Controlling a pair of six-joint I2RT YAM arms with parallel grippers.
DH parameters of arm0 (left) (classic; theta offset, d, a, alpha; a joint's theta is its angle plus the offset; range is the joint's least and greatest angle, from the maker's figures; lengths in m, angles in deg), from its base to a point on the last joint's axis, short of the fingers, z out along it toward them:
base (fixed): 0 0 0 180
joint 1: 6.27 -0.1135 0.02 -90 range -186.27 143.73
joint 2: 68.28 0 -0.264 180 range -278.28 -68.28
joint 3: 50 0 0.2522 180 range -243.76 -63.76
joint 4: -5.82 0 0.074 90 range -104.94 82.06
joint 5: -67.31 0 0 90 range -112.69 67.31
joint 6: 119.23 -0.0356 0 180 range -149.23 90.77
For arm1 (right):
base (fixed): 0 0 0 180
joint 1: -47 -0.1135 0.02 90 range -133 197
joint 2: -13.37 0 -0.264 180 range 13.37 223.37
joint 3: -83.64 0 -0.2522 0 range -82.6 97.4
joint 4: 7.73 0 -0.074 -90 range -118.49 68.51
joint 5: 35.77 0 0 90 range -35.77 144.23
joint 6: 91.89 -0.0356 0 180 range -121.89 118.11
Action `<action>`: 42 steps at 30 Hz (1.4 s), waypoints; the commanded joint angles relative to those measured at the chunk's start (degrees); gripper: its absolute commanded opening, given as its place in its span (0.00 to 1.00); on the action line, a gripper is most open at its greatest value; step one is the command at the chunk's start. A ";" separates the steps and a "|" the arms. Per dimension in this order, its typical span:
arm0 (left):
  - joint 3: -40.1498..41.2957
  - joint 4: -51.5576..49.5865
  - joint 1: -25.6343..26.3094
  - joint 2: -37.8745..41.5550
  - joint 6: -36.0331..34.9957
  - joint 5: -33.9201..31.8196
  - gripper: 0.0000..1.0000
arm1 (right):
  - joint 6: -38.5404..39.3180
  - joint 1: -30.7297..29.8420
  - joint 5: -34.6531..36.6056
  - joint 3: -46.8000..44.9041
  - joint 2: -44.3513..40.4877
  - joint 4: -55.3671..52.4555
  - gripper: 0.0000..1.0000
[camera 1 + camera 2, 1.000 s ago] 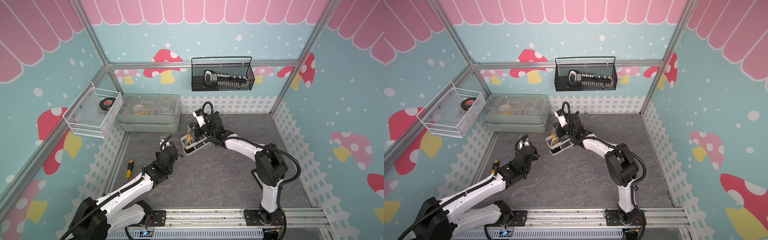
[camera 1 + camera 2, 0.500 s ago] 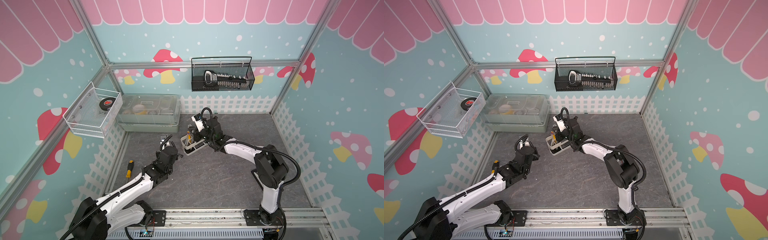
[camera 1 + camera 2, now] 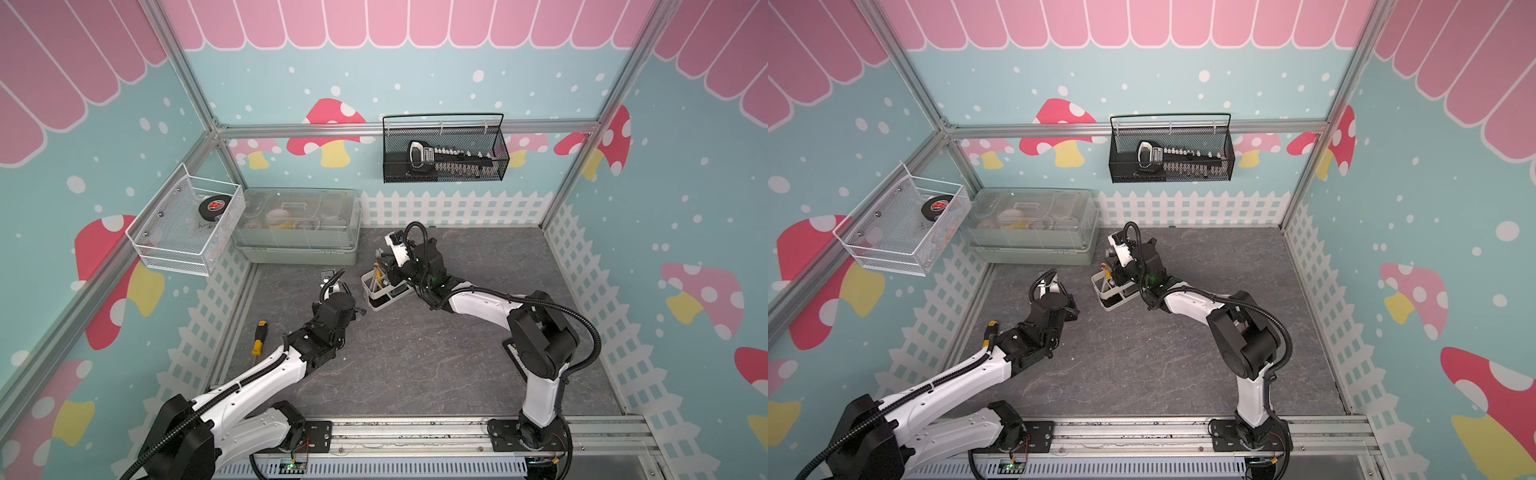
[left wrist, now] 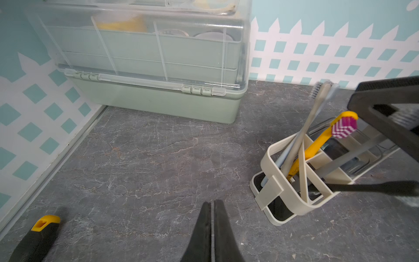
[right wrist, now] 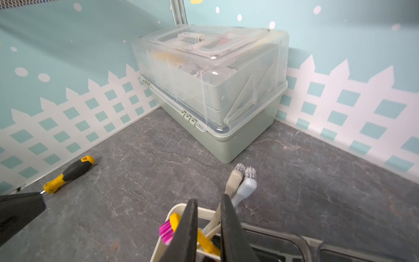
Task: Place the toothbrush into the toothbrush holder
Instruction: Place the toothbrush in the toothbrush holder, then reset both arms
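Note:
The off-white toothbrush holder (image 3: 384,296) (image 3: 1116,300) (image 4: 285,199) stands on the grey floor near the back middle. A yellow toothbrush (image 4: 317,145) (image 5: 173,221) with magenta bristles leans in its slotted end, beside a beige toothbrush (image 5: 234,180) and a grey-blue toothbrush (image 5: 247,186). My right gripper (image 5: 209,199) (image 3: 390,272) hangs just over that end, jaws a little open, one on each side of the yellow handle and not pinching it. My left gripper (image 4: 212,203) (image 3: 360,311) is shut and empty, well above the floor left of the holder.
A clear-lidded grey-green box (image 3: 297,226) (image 5: 210,90) sits in the back left corner. A yellow-and-black screwdriver (image 3: 259,336) (image 5: 68,173) lies by the left wall. A white wire basket (image 3: 183,228) and a black mesh basket (image 3: 444,151) hang on the walls.
My right gripper is still over the holder's slotted end with the yellow toothbrush, and its jaws have parted. The left arm has not moved.

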State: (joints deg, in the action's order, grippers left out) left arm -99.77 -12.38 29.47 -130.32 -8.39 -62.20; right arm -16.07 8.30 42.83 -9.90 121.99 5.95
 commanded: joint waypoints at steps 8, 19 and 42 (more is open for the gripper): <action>0.19 0.66 -0.31 0.52 0.89 0.75 0.07 | 1.77 -0.24 1.29 -0.20 -2.69 2.15 0.26; 0.15 0.65 -0.28 0.37 0.28 0.72 0.10 | 5.55 -0.24 8.39 -1.86 -8.78 -1.17 0.39; 2.81 11.53 -5.97 2.74 -14.97 -16.52 0.59 | 11.01 18.30 45.08 -41.66 -50.70 -13.46 0.60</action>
State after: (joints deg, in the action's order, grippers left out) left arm -99.13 -6.11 26.11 -128.57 -19.34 -75.62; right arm -7.00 24.06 84.16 -47.62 73.77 -12.17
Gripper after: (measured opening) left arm 0.587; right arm 0.604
